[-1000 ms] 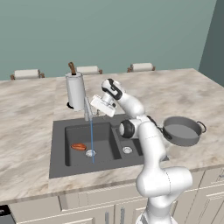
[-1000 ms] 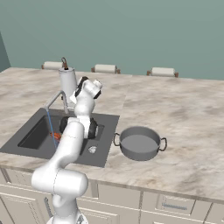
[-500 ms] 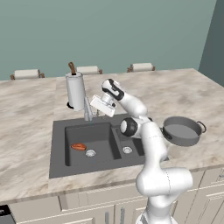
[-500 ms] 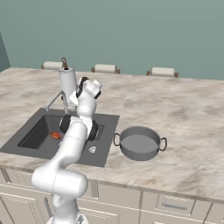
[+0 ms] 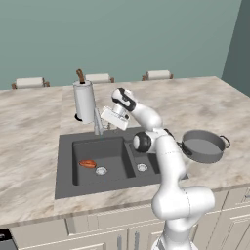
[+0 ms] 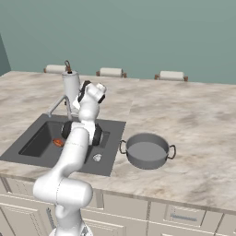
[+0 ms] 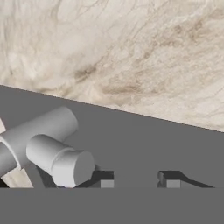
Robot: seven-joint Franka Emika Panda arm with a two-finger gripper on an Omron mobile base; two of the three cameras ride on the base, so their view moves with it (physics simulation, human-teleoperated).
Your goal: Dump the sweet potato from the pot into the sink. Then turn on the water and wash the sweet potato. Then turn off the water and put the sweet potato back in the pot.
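Hand at the faucet, potato in the left basin.
We judge the water step is in hand: the gripper [image 7: 136, 181] sits just beside the faucet [image 5: 98, 122], its jaws apart with nothing between them. No stream shows, so next we would fetch the potato [image 5: 88, 164] from the sink [image 5: 66, 166] and carry it to the pot [image 5: 203, 145] on the tabletop [image 5: 29, 136]. The towel roll [image 5: 84, 101] stands close behind the faucet but leaves the way up clear.
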